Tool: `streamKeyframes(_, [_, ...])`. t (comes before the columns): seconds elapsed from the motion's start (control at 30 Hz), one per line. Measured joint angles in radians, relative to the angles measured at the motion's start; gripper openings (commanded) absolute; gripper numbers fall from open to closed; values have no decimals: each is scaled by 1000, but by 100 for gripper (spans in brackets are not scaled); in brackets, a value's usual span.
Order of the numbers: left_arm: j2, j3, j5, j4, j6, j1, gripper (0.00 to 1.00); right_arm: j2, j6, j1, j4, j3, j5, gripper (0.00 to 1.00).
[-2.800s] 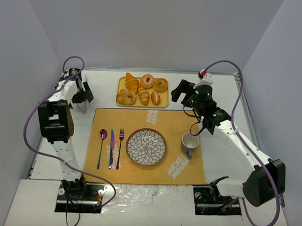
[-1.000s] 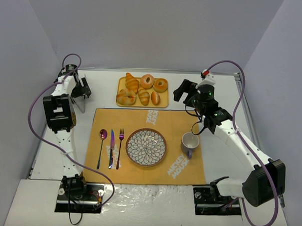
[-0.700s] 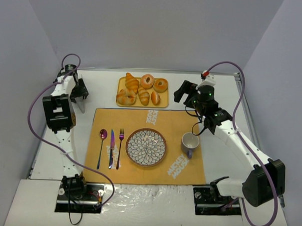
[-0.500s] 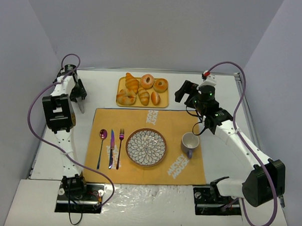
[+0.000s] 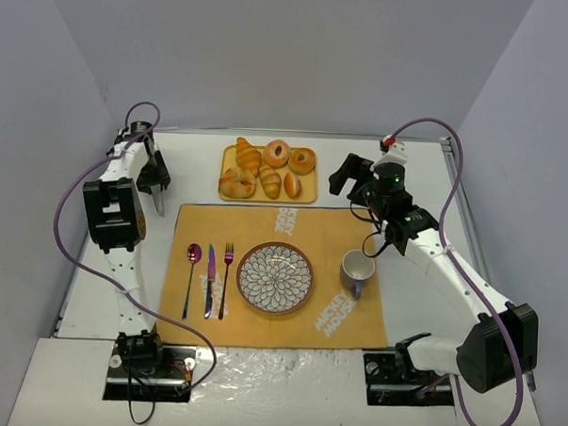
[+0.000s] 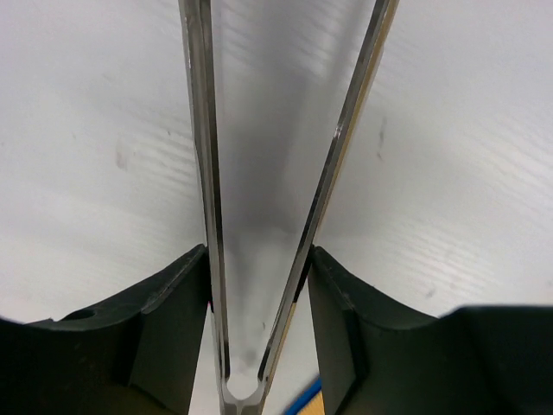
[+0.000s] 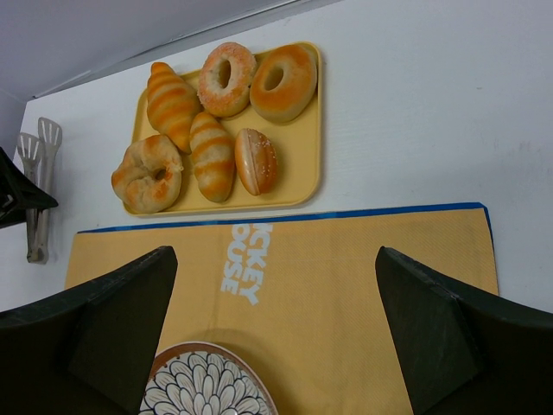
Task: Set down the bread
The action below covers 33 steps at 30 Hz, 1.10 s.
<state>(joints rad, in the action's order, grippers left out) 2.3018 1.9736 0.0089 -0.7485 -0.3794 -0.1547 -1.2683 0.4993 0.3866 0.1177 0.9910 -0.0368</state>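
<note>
The bread, a knobbly golden bun with a dimpled centre, lies in the 7 o'clock corner of a yellow tray. The tray sits on the white table, at 12 o'clock from the patterned plate. In the right wrist view the bread touches a small striped roll at its 3 o'clock. A larger croissant lies just beyond it at about 1 o'clock. Two ring donuts, one sugared and one plain, fill the far right part of the tray. A small oval bun lies below them.

The left gripper is at 9 o'clock from the tray, well apart from the bread, near the left edge of the table. It is clamped on a pair of metal tongs. In the left wrist view the two thin tong arms run up between the black fingers and spread toward the top, with bare table behind them. The right wrist view catches the tongs' flat ends at its left edge.

The right gripper hovers at 3 o'clock from the tray, above the far right corner of the orange placemat. Its fingers are wide apart and hold nothing. Through that camera the tray and the placemat's white lettering show between the two dark fingers.

On the placemat, a spoon, a knife and a fork lie side by side at 9 o'clock from the plate. A mug stands at its 3 o'clock.
</note>
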Motion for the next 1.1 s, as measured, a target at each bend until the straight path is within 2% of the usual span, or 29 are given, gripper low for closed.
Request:
streamKeyframes(0.43, [-280,-48,-53,-33,1,42,42,4,2,0,-2,-2,2,96])
streamKeyframes(0.63, [-361,-106,-71,-43,1,74,42,5,5,0,-1,-2,10,96])
streamKeyframes(0.83, [-411,-137,-82,-67,2,114,42,5,9,0,1,-8,18,96])
streamKeyframes(1.1, [-564,-219,-87,-86,12,203,42,5,9,0,7,-17,19,96])
